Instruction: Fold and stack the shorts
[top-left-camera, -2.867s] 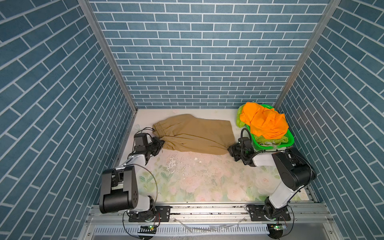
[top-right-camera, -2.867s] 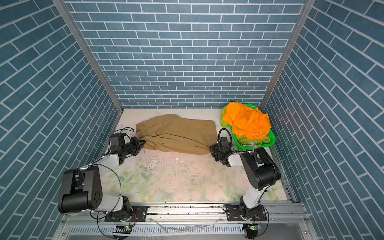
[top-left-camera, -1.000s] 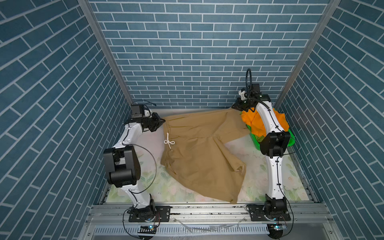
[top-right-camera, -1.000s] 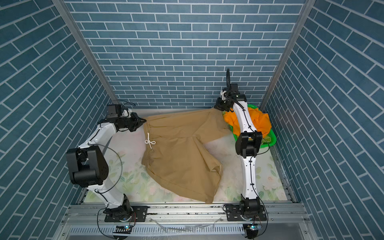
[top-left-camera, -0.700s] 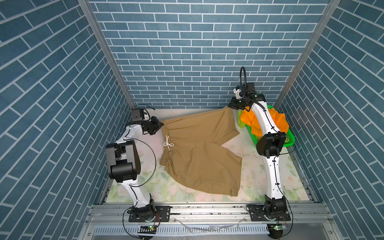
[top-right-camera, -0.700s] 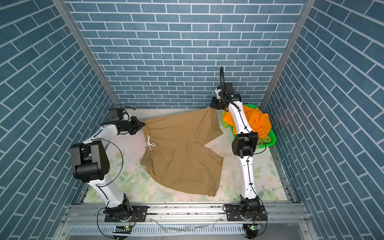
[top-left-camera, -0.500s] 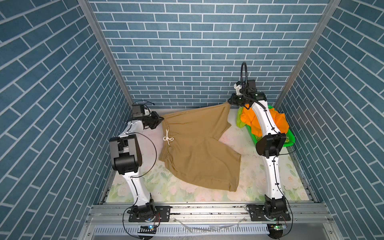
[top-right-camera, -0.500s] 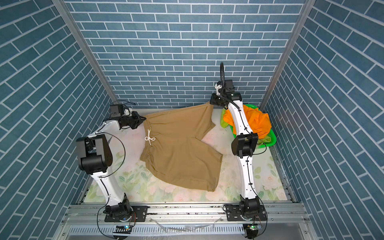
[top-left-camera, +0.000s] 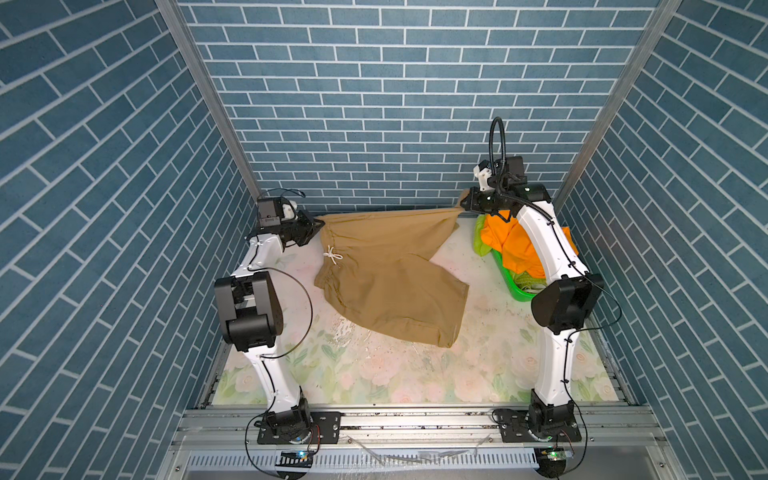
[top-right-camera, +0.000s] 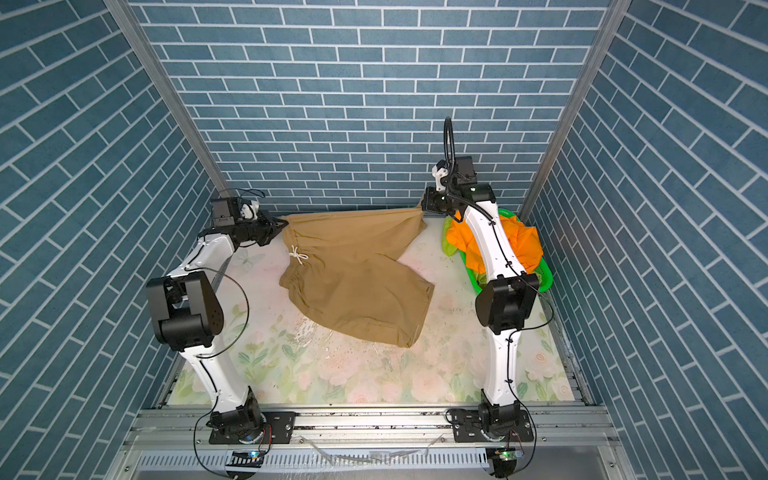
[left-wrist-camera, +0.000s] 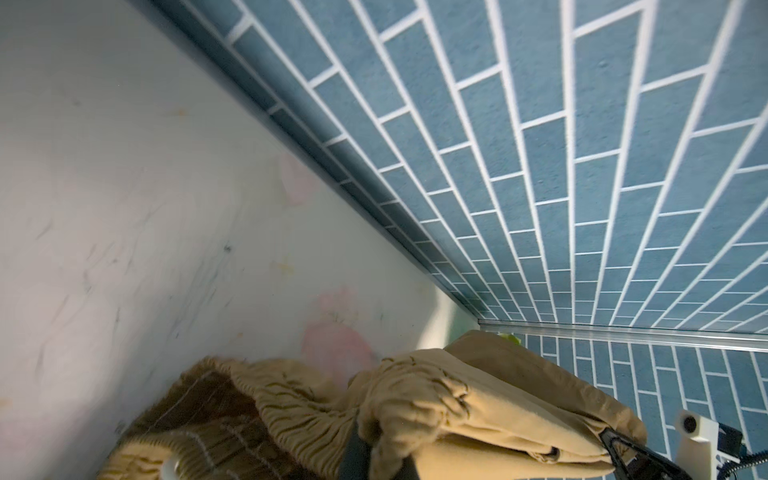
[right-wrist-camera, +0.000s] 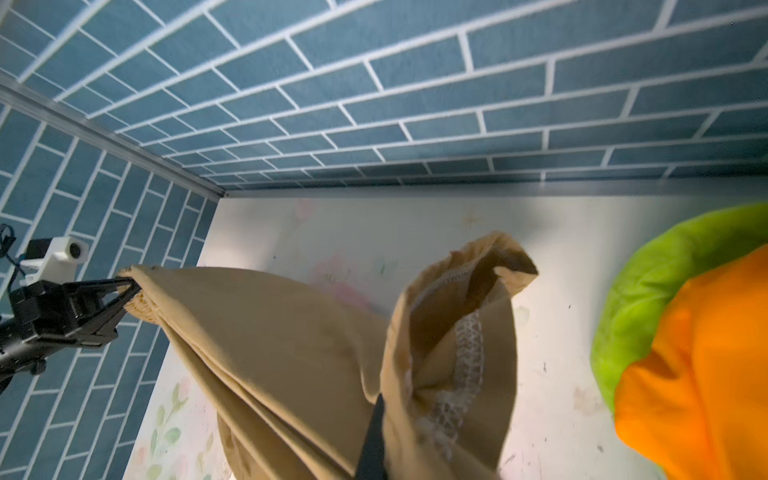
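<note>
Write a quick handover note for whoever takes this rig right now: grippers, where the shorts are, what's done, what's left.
Left gripper: shut on the tan shorts at a waistband corner, far left.
Right gripper: shut on the tan shorts at a leg hem, held higher, far right.
Tan shorts: far edge stretched between the grippers, the rest draped unfolded on the table.
Orange shorts and lime green shorts: heaped in the green basket.
Done: nothing folded or stacked.
Left: fold all three, then stack.

Both top views look down from high over the tan shorts (top-left-camera: 386, 274), which my wrist cameras see up close.
</note>
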